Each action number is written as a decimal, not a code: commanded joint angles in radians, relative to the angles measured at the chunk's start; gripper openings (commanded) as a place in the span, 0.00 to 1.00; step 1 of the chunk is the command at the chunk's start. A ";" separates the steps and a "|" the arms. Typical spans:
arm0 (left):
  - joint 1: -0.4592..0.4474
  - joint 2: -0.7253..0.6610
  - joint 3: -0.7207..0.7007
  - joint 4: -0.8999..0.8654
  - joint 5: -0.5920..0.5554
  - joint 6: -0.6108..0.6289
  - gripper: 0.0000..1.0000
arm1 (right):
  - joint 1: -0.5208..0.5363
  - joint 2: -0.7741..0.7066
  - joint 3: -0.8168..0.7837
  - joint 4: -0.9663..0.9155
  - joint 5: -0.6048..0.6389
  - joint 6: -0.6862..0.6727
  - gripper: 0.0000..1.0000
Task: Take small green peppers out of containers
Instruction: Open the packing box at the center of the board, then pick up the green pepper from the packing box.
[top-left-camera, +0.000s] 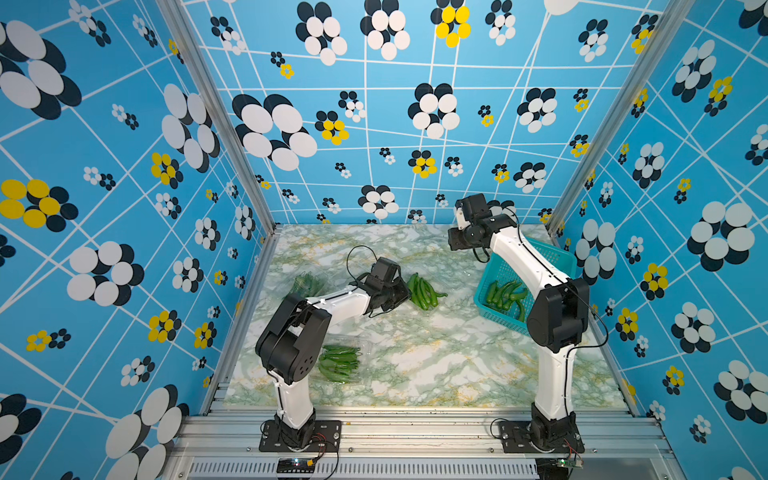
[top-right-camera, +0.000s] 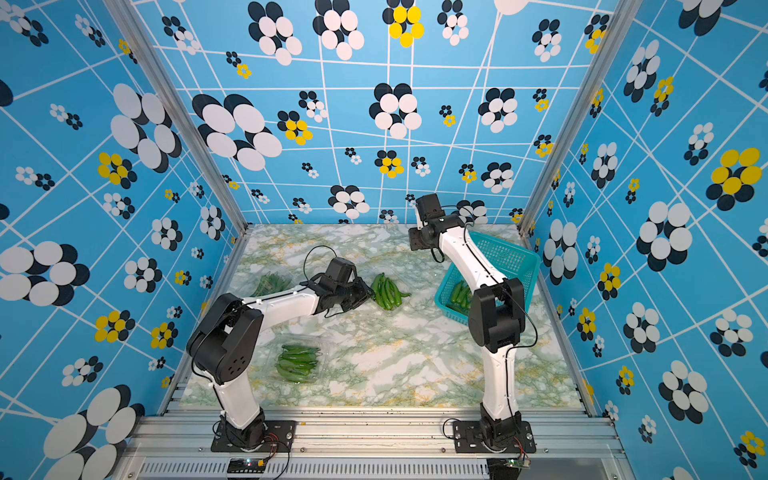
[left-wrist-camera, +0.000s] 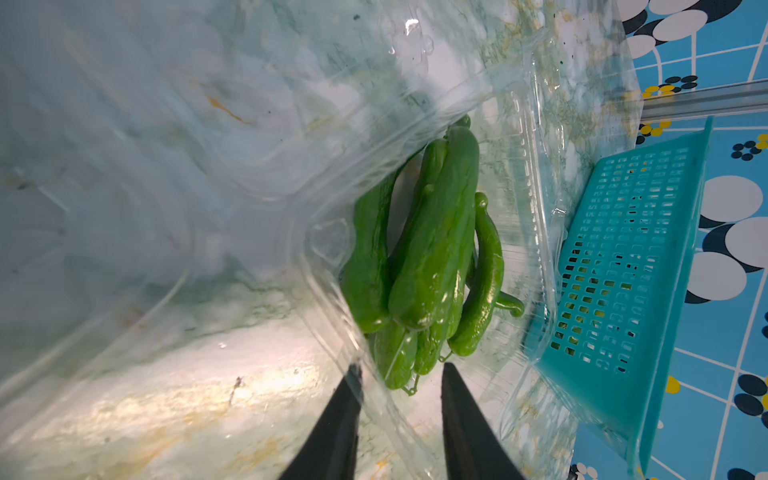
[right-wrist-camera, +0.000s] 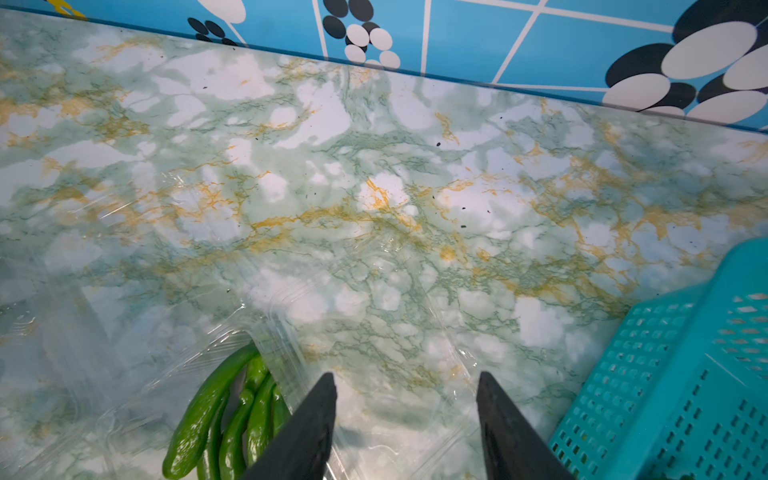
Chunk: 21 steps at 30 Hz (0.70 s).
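A clear container (left-wrist-camera: 536, 199) of small green peppers (left-wrist-camera: 436, 249)
The left pincer (left-wrist-camera: 401, 370) stands slightly open before them, the right pincer (right-wrist-camera: 405, 376) wider; neither holds anything.

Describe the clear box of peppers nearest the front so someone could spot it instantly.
On the marble table, find the left arm near the front edge. Right beside it lies a clear box full of green peppers, the only pepper heap that close to the front.
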 joint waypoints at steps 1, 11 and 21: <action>-0.006 -0.050 0.018 -0.070 -0.040 0.039 0.35 | 0.002 -0.047 0.015 0.006 -0.030 0.005 0.56; -0.009 -0.178 -0.011 -0.193 -0.145 0.094 0.36 | 0.045 -0.049 -0.081 -0.022 -0.359 0.173 0.52; -0.004 -0.252 -0.077 -0.199 -0.185 0.119 0.37 | 0.152 -0.004 -0.182 0.031 -0.419 0.270 0.48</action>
